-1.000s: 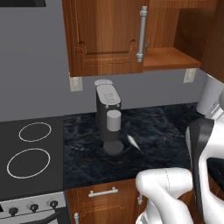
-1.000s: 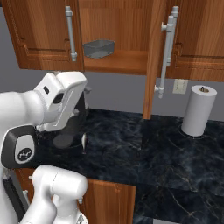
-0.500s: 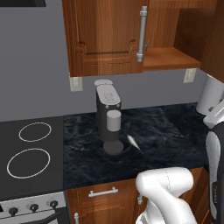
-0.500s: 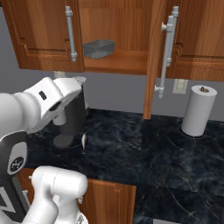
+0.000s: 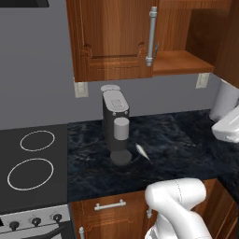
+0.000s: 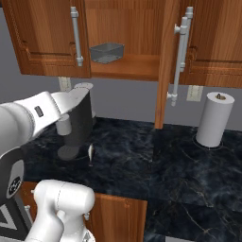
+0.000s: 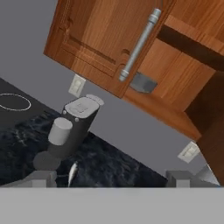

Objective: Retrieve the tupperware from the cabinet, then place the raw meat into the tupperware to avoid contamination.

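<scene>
Cabinet open, we're facing it w/ jaws spread wide, holding nothing.
Small grey semi-clear boxy tupperware (image 6: 107, 52) sits on shelf inside reddish-brown wooden wall cabinet (image 6: 132, 33); pale pointed raw meat sliver (image 5: 143, 151) lies on dark marbled counter (image 5: 182, 140) just beside dark coffee machine (image 5: 116, 126).

You see even, soft rendered light, faint shadows on the counter (image 5: 186, 144), no glare, and slightly blurred hand-view detail.

The cabinet (image 6: 127, 66) stands open in the upper middle of the right base view, its shelf free around the tupperware (image 6: 107, 52). The swung-out door (image 6: 171, 61) flanks its right side; the coffee machine (image 6: 78, 124) stands on the counter (image 6: 156, 160) below left.
</scene>
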Tool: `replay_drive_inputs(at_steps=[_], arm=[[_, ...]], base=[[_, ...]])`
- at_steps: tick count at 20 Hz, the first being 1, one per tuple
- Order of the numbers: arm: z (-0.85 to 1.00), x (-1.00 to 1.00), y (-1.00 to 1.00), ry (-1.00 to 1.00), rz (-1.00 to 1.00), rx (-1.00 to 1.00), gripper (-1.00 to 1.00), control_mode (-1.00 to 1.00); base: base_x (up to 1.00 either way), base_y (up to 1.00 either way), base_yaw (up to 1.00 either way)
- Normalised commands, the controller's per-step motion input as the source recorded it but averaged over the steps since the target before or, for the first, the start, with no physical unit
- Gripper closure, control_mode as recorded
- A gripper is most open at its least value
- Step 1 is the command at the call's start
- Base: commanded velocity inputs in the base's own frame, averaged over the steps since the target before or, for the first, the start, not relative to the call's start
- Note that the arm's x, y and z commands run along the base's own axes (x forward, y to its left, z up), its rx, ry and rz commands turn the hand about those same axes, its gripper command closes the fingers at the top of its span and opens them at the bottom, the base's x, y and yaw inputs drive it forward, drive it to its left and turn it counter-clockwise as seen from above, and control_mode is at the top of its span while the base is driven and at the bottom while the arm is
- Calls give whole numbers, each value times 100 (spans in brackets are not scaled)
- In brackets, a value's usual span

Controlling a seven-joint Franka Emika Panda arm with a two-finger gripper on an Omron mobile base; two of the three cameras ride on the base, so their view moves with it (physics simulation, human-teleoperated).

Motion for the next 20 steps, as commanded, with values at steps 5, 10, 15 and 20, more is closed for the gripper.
replay_drive_inputs(at_steps=[5, 10, 15, 20], arm=[[6, 0, 50, -16, 2, 23, -100, -100], [14, 5, 47, -15, 0, 22, -100, -100], [18, 22, 40, -11, 0, 19, -100, -100], [23, 33, 31, -7, 0, 11, -100, -100]], base=[[0, 0, 0], [0, 0, 0], [0, 0, 0], [0, 0, 0]])
